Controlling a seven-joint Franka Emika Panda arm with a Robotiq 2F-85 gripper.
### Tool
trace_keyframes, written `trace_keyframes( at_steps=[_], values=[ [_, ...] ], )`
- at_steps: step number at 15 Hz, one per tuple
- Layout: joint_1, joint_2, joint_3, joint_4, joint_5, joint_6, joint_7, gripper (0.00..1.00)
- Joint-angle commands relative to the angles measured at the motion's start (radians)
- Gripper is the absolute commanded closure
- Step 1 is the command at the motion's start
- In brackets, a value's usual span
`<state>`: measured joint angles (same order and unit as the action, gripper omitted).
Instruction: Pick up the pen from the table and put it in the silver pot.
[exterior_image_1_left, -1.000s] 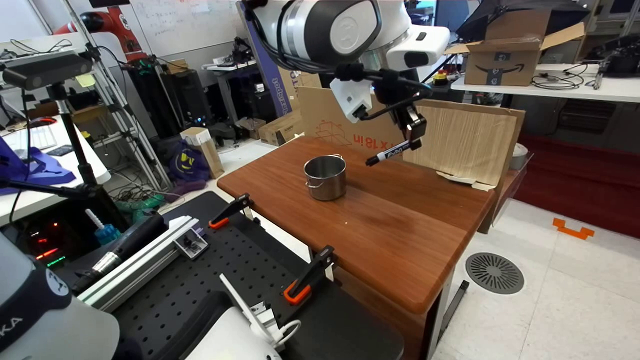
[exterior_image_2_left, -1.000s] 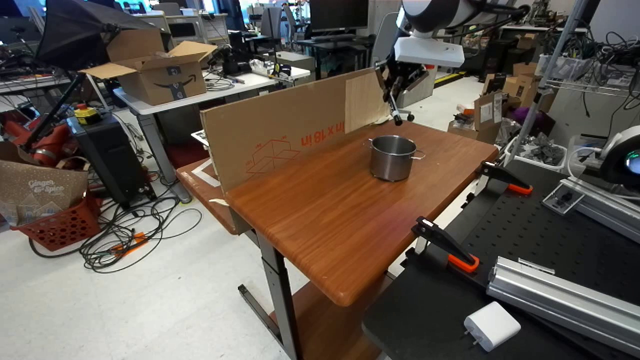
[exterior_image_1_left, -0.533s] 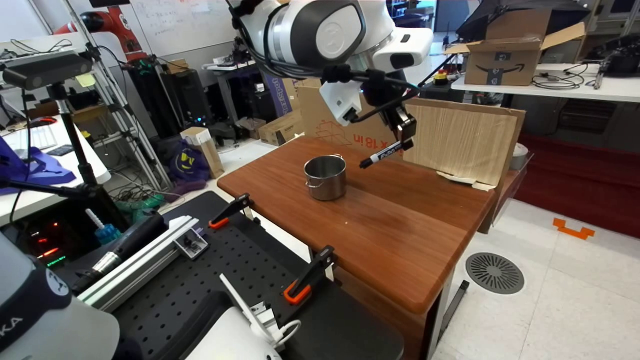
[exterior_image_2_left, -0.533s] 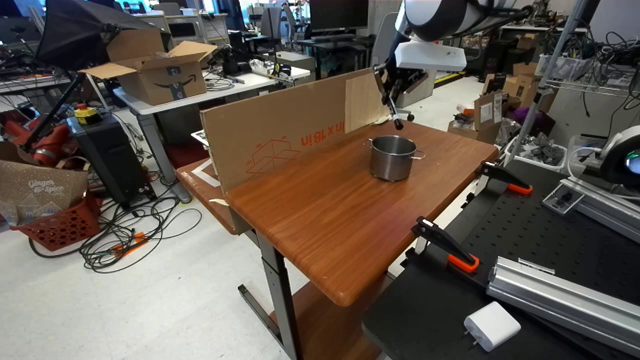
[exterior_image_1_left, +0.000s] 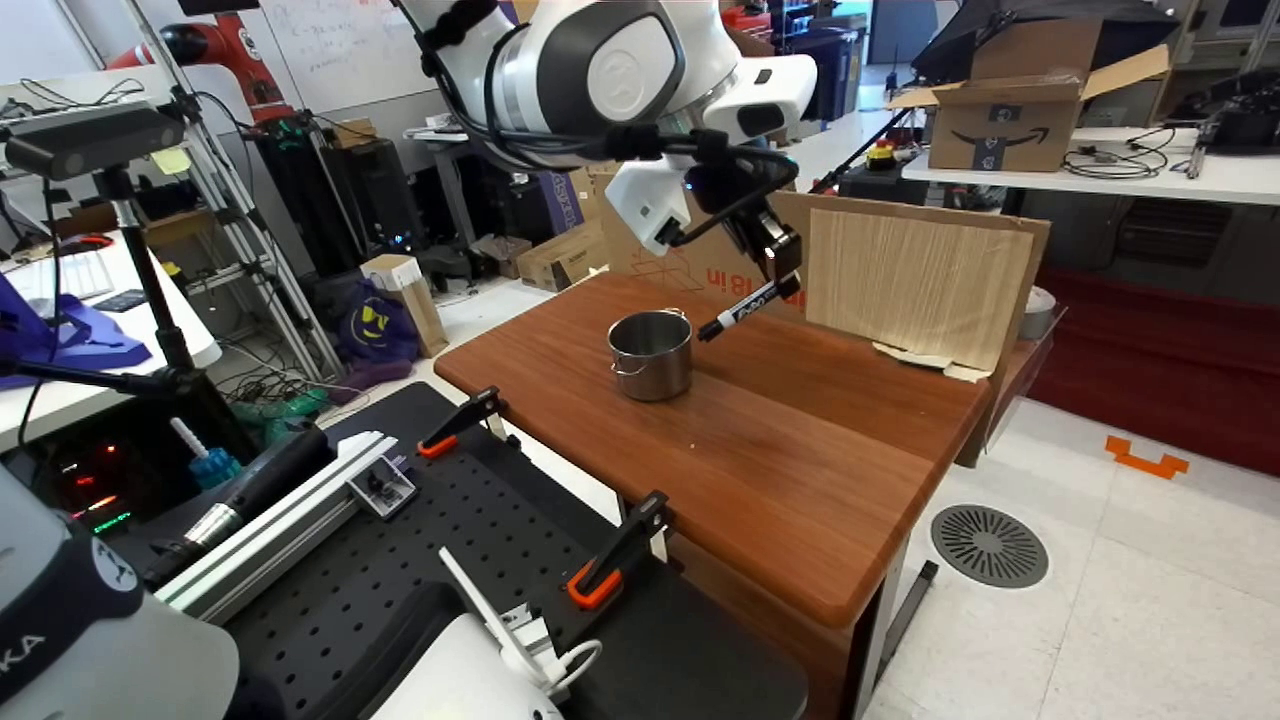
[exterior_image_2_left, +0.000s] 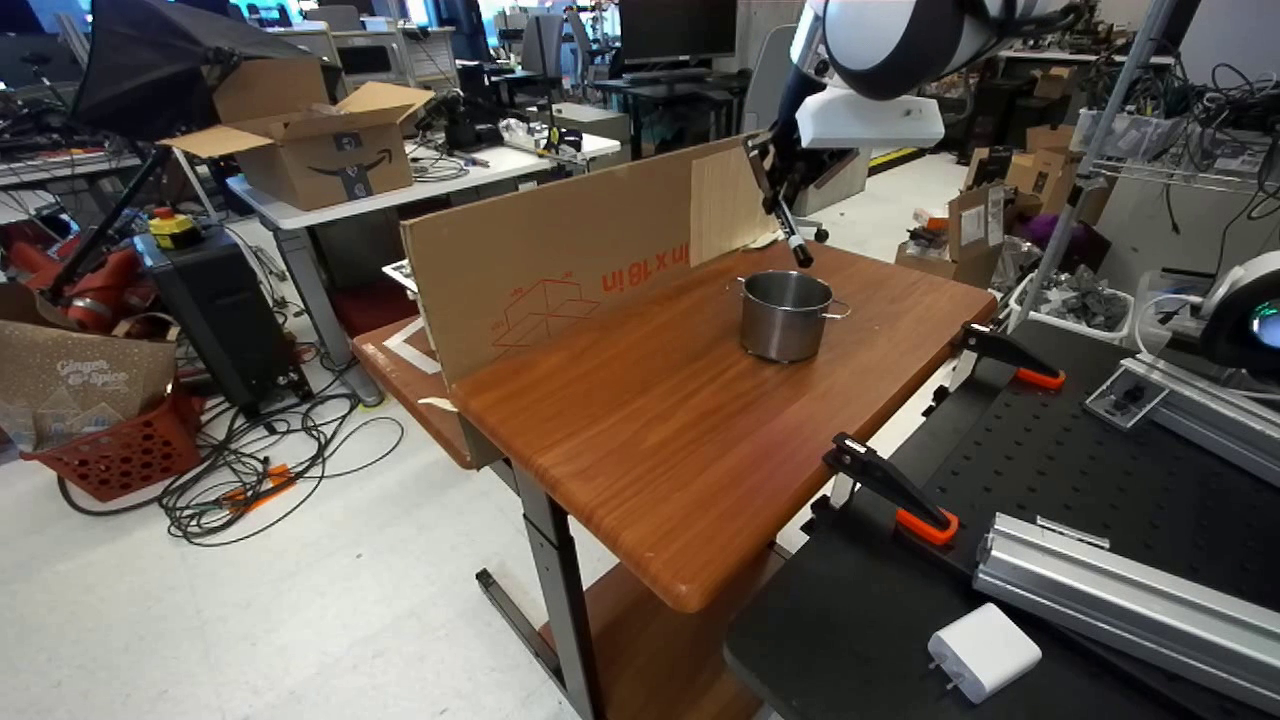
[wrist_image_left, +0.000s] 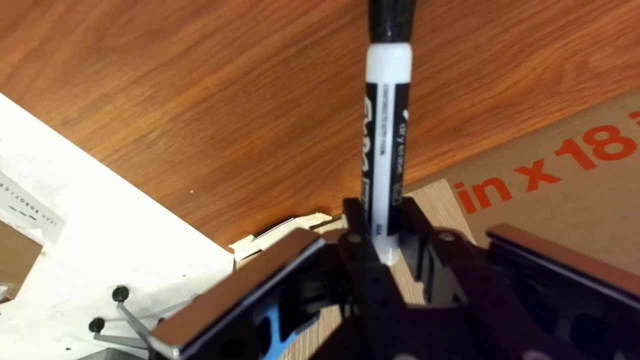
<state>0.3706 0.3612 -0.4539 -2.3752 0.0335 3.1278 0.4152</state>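
The silver pot stands upright on the reddish-brown table in both exterior views (exterior_image_1_left: 655, 372) (exterior_image_2_left: 780, 332). The table top shows in the exterior views (exterior_image_1_left: 770, 480) (exterior_image_2_left: 640, 440) and the wrist view (wrist_image_left: 200, 120). My gripper (exterior_image_1_left: 784, 284) (exterior_image_2_left: 776, 200) (wrist_image_left: 382, 215) is shut on the white end of the pen (exterior_image_1_left: 740, 311) (exterior_image_2_left: 790, 236) (wrist_image_left: 386, 135). The pen, a black and white marker, is tilted with its black cap pointing down and away from the fingers. The cap is in the air close beside the pot's rim in the exterior views. The pot is outside the wrist view.
A cardboard panel (exterior_image_1_left: 925, 285) (exterior_image_2_left: 570, 270) stands along the table's back edge, behind the gripper. Black and orange clamps (exterior_image_1_left: 620, 550) (exterior_image_2_left: 895, 490) hold the black perforated bench (exterior_image_1_left: 480, 520) at the table's front edge. An open cardboard box (exterior_image_1_left: 1005, 125) sits on a white desk behind.
My gripper, holding the pen, has moved toward the pot, leftward in an exterior view. The pen's cap is now closer to the pot's rim. The pot has not moved.
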Motion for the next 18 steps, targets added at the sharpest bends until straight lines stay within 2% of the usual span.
trace_keyframes(
  at_steps=[1,8,18],
  values=[
    [0.06,-0.045,-0.06,-0.046,-0.02,0.029,0.003,0.95],
    [0.106,-0.082,-0.083,-0.094,-0.027,0.031,-0.013,0.95],
    [0.196,-0.066,-0.105,-0.119,-0.033,0.032,-0.016,0.95]
  ],
)
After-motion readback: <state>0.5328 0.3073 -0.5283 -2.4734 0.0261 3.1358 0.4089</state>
